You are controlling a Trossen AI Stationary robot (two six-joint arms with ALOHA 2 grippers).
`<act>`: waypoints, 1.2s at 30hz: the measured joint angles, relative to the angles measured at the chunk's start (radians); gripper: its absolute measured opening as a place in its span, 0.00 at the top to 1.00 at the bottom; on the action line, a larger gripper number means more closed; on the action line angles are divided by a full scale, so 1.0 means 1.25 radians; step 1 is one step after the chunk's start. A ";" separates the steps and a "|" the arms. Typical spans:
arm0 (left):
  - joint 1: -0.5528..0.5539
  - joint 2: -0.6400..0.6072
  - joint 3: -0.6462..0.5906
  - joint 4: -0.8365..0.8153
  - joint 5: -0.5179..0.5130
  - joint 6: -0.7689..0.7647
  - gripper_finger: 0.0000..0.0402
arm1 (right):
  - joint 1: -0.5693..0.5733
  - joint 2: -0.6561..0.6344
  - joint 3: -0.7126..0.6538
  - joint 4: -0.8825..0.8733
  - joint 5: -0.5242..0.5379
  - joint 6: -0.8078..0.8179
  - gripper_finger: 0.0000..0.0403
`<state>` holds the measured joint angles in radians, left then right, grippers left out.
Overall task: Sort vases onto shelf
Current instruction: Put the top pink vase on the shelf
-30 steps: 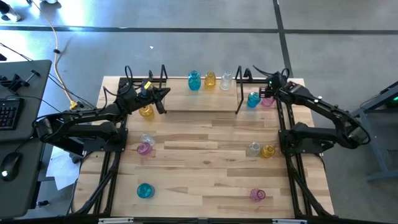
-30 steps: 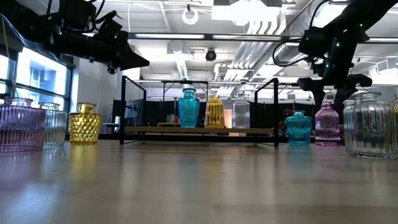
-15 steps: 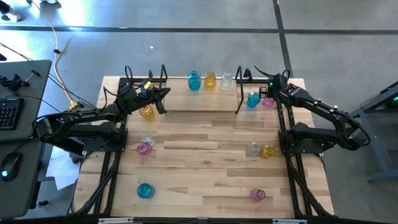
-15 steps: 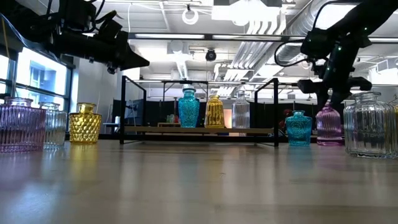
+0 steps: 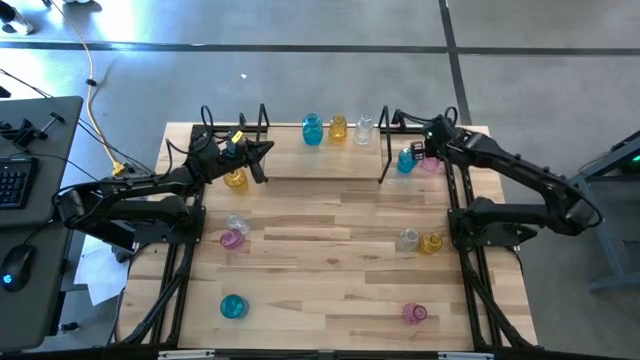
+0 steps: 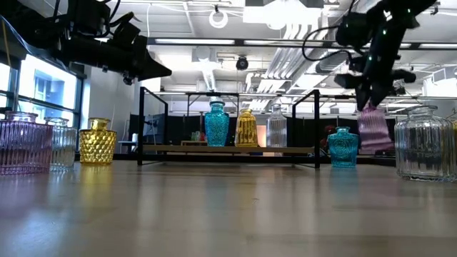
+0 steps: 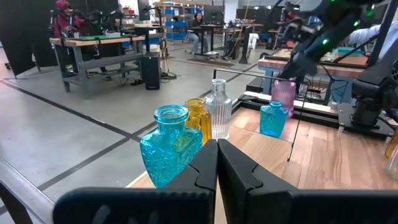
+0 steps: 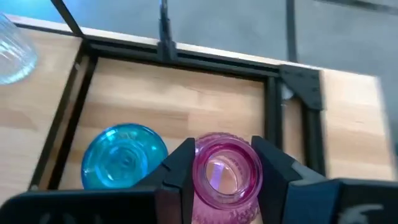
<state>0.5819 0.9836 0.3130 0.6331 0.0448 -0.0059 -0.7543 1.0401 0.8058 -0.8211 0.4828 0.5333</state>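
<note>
Three vases lined up on the shelf so far: teal, yellow, clear; roughly eight waiting on the table. Just off the shelf's right end, right gripper clamped on pink vase, lifted beside teal vase, mouth up, long axis near vertical, slightly tilted. Left gripper closed, empty, near shelf's left end.

1. Wooden table carries the black shelf along its far edge.
2. On the shelf stand a teal vase, a yellow vase and a clear vase.
3. Loose vases dot the table's sides and near edge.
</note>
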 joint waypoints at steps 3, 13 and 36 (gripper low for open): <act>0.000 0.000 0.000 0.000 0.000 0.000 1.00 | 0.046 0.000 0.068 -0.066 0.036 0.013 0.76; 0.000 0.000 0.000 0.000 0.000 0.002 1.00 | 0.215 0.001 0.332 -0.228 0.130 0.033 0.76; 0.000 0.000 0.000 0.000 0.000 0.002 1.00 | 0.479 0.334 0.606 0.166 -0.159 -0.403 0.76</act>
<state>0.5818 0.9836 0.3134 0.6334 0.0444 -0.0036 -0.1558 1.4575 1.5631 -0.6137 0.2845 0.0301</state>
